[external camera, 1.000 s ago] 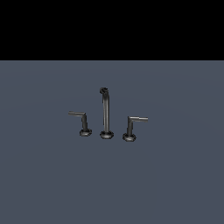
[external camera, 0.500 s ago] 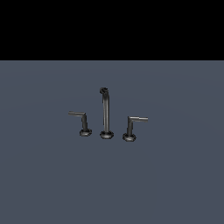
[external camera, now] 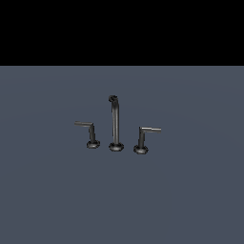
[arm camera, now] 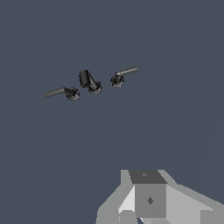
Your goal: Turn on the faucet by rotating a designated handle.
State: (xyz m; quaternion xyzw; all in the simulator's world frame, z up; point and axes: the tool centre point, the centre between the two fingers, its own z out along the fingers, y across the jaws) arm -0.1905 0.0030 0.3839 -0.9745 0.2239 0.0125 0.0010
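Observation:
The faucet stands on the grey-blue floor in the exterior view: a tall thin spout with a hooked tip, and an L-shaped handle on each side. The designated handle, on the exterior view's right, has a thicker post, a wider base and a pale lever pointing right. The slimmer handle is on the exterior view's left. The wrist view shows the spout from above between two handles; I cannot tell which is which there. My gripper shows only as grey body parts, far from the faucet. It is out of the exterior view.
The flat grey-blue floor spreads all around the faucet. A black background fills the upper part of the exterior view.

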